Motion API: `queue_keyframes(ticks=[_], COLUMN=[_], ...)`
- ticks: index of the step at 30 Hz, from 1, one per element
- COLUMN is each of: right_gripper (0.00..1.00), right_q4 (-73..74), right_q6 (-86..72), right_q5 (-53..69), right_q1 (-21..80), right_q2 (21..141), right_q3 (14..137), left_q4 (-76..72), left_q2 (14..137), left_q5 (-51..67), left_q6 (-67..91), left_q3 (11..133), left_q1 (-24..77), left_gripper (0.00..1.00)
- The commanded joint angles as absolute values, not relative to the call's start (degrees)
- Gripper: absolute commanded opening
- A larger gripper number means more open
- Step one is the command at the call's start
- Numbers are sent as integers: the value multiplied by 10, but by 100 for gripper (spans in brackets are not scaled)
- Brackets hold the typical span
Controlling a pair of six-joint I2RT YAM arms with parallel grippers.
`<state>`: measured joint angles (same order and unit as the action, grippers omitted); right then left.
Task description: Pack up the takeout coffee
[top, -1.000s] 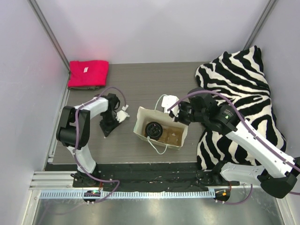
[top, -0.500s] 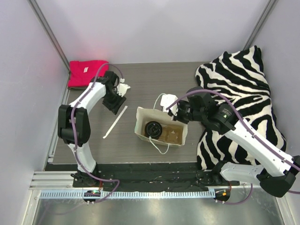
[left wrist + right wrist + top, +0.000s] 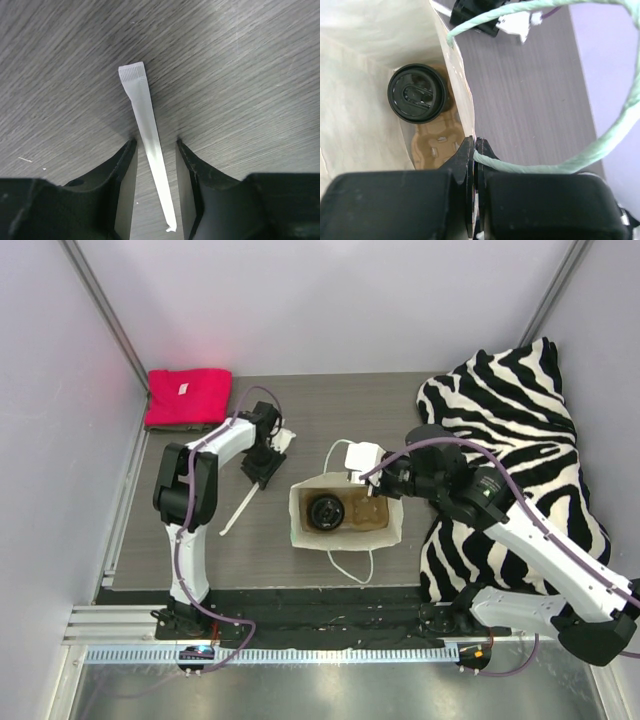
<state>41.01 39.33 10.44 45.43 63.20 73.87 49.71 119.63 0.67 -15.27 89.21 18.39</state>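
Observation:
The takeout coffee (image 3: 325,511) stands inside the white paper bag (image 3: 300,525), with only its round black lid (image 3: 416,93) showing. It sits on a beige pulp carrier (image 3: 436,145) at the bag's bottom. My right gripper (image 3: 475,143) is shut on the bag's far rim and its pale green cord handle (image 3: 540,167); in the top view that gripper (image 3: 372,485) is at the bag's back right corner. My left gripper (image 3: 155,143) is open just above the table, straddling a thin white paper-wrapped stick (image 3: 145,117) without touching it. In the top view the left gripper (image 3: 262,470) is left of the bag.
A folded red towel (image 3: 187,397) lies at the back left corner. A zebra-striped cloth (image 3: 520,430) covers the right side, under the right arm. The white stick (image 3: 238,512) runs diagonally toward the table's front left. A second cord handle (image 3: 352,568) hangs off the bag's near side.
The left gripper opened and the white stick now lies on the table. The left arm swung back, then right, over the stick's far end. The right gripper stayed shut on the bag's rim.

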Motion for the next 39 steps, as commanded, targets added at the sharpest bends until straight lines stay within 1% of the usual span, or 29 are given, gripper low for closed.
queue_keyframes(ticks=[1, 4, 5, 7, 8, 9, 10, 15, 19, 23, 30, 34, 38, 39], right_gripper=[1, 1, 1, 1, 1, 1, 1, 1, 1, 1, 1, 1, 1, 1], right_q4=[323, 310, 309, 307, 306, 304, 304, 309, 325, 336, 367, 382, 388, 390], right_q6=[425, 439, 443, 446, 447, 446, 446, 413, 390, 373, 300, 270, 244, 237], right_q5=[111, 112, 113, 115, 116, 118, 119, 118, 118, 111, 126, 140, 173, 183], right_q1=[456, 457, 458, 460, 460, 460, 460, 461, 459, 460, 458, 453, 423, 415], right_q2=[585, 572, 570, 567, 566, 563, 563, 570, 587, 617, 665, 698, 722, 732], right_q3=[721, 708, 707, 702, 701, 698, 698, 706, 719, 743, 790, 817, 842, 846], left_q4=[470, 467, 465, 460, 460, 461, 461, 468, 490, 525, 613, 617, 602, 592], left_q2=[1213, 1216, 1216, 1215, 1216, 1217, 1217, 1191, 1135, 1080, 1038, 1003, 980, 977], left_q5=[-17, -19, -21, -27, -27, -32, -32, -14, 42, 55, 118, 150, 170, 192], left_q6=[-136, -136, -136, -136, -137, -136, -136, -123, -110, -106, -73, -44, -24, -22], left_q3=[898, 884, 882, 873, 872, 870, 871, 870, 884, 922, 1073, 1151, 1237, 1270], left_q1=[193, 198, 199, 200, 201, 201, 200, 200, 193, 179, 121, 104, 105, 104], left_gripper=[37, 28, 23, 16, 10, 7, 0, 0, 0, 0, 0, 0, 0, 0])
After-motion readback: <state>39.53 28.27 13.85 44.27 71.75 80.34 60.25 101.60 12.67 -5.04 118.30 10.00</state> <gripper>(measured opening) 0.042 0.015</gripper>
